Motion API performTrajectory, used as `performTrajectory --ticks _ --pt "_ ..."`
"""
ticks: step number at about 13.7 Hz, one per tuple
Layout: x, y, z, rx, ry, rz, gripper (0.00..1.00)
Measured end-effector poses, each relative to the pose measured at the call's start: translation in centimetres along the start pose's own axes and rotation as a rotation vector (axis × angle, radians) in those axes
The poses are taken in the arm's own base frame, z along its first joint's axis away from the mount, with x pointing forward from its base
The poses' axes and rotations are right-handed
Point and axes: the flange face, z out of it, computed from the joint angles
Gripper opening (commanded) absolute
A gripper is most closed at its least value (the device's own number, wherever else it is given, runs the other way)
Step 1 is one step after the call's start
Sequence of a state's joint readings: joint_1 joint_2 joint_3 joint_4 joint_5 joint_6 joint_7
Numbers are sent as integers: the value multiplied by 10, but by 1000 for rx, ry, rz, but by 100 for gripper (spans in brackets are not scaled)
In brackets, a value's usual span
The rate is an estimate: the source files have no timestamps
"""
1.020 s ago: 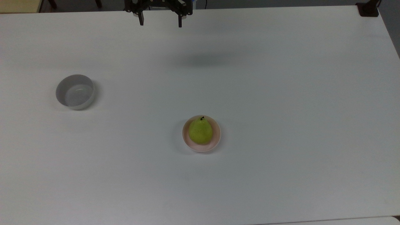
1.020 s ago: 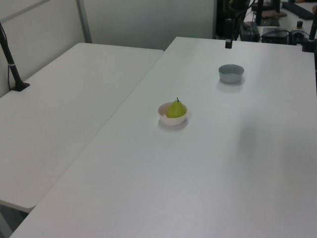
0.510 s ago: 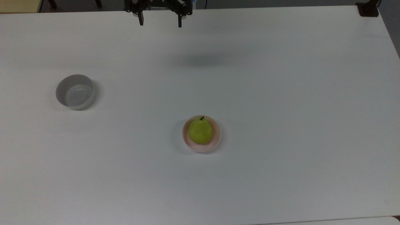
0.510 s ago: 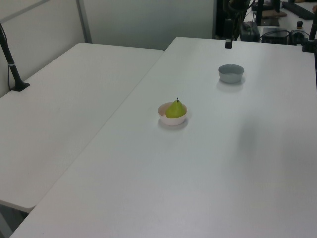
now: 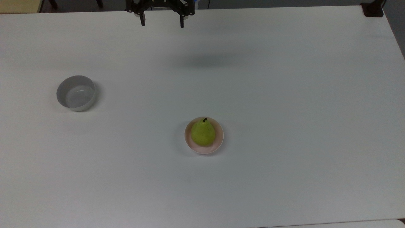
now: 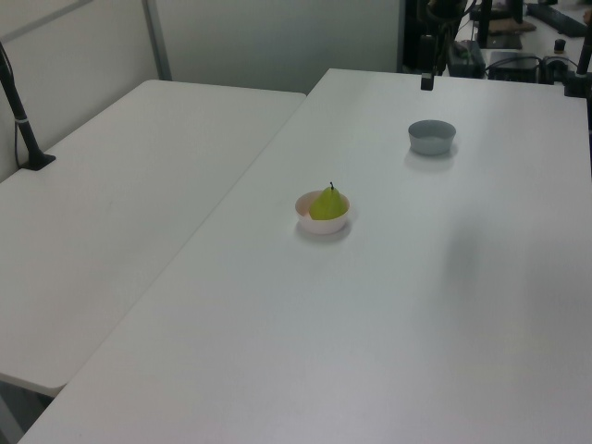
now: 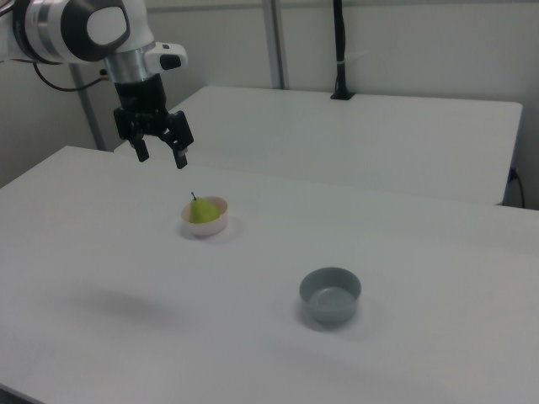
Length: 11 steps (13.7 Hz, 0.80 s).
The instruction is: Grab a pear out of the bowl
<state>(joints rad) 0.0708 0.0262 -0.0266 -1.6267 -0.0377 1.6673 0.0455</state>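
Top view: the pear [image 5: 203, 133] is seen standing upright in the pale pink bowl [image 5: 218, 144], its short dark stem uppermost, near the middle of the white counter [image 5: 284, 95]. Most of the bowl's inside is taken up by the yellow-green fruit, with a crescent of pink rim left showing around it. A grey-white bowl [image 5: 76, 93] is set well apart from it, toward the top view's left, and nothing is held in it. The gripper [image 5: 162, 22] is found at the top view's upper edge, its two dark fingers spread wide with nothing between them, and a soft shadow is cast on the counter below it.

From the right view the gripper [image 7: 160, 154] is shown hanging from the white and black arm [image 7: 80, 29], raised above the counter and up and toward the right view's left of the pear [image 7: 201, 211]; no contact is made with the fruit or with the pink bowl [image 7: 212, 225]. The grey-white bowl [image 7: 330, 295] is placed nearer the camera, toward the right view's right.

From the left view the pear [image 6: 327, 204] is seen in its bowl [image 6: 319, 221] at mid-counter, with the grey-white bowl [image 6: 432, 137] farther back. A second white table [image 6: 111, 213] is stood just beside the counter, on the left view's left
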Motion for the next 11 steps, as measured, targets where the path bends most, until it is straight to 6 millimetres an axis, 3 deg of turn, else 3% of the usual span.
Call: performTrajectory --ticks 11 --pt "0 1 0 0 0 2 100"
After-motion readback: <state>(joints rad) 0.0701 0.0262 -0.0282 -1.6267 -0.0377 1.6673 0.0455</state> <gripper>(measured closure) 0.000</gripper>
